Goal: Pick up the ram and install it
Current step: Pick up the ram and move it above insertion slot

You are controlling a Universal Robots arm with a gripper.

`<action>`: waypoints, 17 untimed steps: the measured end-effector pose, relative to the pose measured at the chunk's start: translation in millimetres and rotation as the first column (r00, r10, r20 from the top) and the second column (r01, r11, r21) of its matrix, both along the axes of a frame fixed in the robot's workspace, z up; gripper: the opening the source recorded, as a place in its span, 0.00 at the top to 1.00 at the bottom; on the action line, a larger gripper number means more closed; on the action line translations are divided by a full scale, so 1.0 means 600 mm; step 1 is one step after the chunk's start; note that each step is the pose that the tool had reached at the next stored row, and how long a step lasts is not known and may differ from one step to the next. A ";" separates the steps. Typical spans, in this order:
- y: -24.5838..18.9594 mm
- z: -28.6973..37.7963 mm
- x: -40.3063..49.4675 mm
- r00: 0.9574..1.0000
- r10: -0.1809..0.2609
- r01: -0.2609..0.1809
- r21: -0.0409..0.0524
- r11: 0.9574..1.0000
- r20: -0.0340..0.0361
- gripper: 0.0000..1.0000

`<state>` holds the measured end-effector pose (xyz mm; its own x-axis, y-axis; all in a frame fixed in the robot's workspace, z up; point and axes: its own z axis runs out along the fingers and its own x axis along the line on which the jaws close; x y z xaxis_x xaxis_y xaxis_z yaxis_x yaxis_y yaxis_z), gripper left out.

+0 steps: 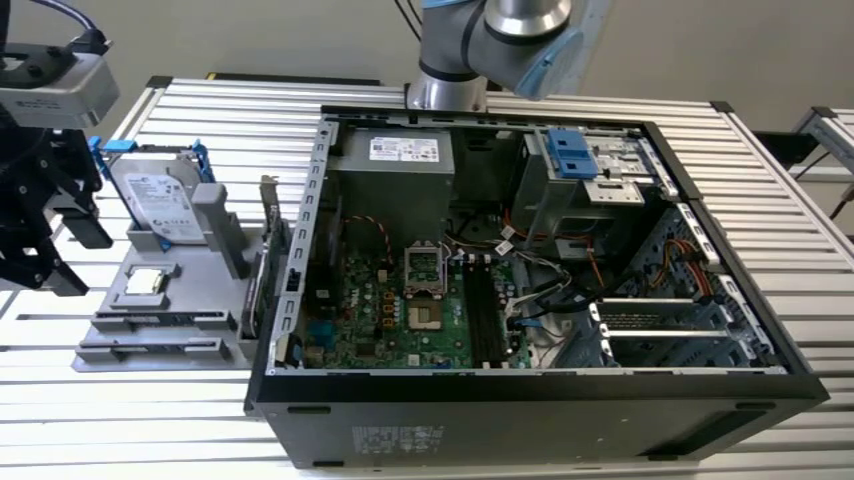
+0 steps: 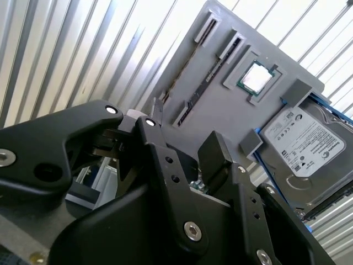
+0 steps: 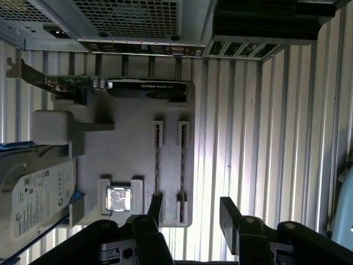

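Two ram sticks stand on edge in parallel slots of a grey holder (image 1: pixel 200 290) at the exterior view's left, one (image 3: pixel 157 160) beside the other (image 3: pixel 182 160); in the second wrist view one shows as a thin dark strip (image 2: pixel 207 74). My black gripper (image 1: pixel 67 255) hangs above the table just off the holder's outer side, open and holding nothing (image 3: pixel 192 212) (image 2: pixel 187 124). One finger (image 3: pixel 155 208) lies over the end of the slot nearer the processor chip, the other finger (image 3: pixel 229 214) over bare table. The motherboard (image 1: pixel 400 300) with its black memory slots (image 1: pixel 487 315) lies inside the open case.
The holder also carries a silver hard drive (image 1: pixel 158 200) with blue rails, a square processor chip (image 1: pixel 144 283) and a graphics card (image 1: pixel 274 255) on edge. The open computer case (image 1: pixel 534 390) fills the middle of the slatted table (image 1: pixel 801 230), with the arm's base (image 1: pixel 447 90) behind it.
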<state>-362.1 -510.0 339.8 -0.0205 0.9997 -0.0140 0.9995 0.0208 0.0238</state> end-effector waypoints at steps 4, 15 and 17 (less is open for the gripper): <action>0.0002 -0.002 0.000 1.000 0.000 0.000 0.000 1.000 0.000 0.00; 0.0035 -0.014 0.000 1.000 0.000 0.000 0.000 1.000 0.000 0.00; 0.0053 -0.017 0.000 1.000 0.000 0.000 0.000 1.000 0.000 0.00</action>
